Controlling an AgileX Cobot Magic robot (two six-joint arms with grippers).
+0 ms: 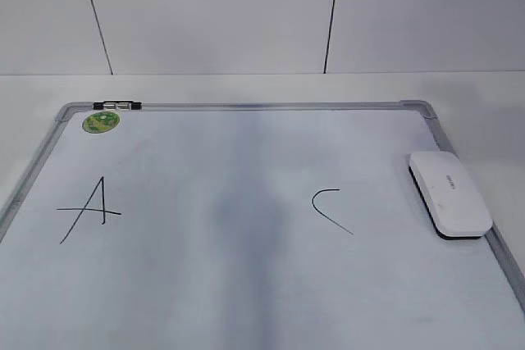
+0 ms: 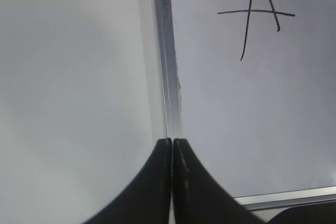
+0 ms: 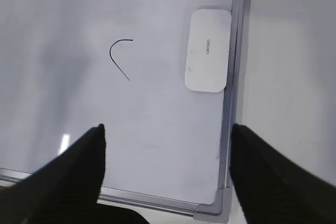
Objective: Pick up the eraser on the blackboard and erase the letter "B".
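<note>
The blackboard (image 1: 246, 284) is a white dry-erase board with a grey frame, lying flat. It bears a black "A" (image 1: 89, 209) at the left and a "C" (image 1: 330, 210) at the right. No letter "B" shows between them; that patch is smudged grey. The white eraser (image 1: 449, 194) lies at the board's right edge; it also shows in the right wrist view (image 3: 208, 50). My right gripper (image 3: 167, 129) is open and empty above the board's near right corner. My left gripper (image 2: 172, 141) is shut and empty over the board's left frame (image 2: 168, 77). Neither gripper shows in the exterior view.
A round green sticker (image 1: 101, 121) and a small black clip (image 1: 117, 106) sit at the board's far left corner. A white table surrounds the board, with a white panelled wall behind.
</note>
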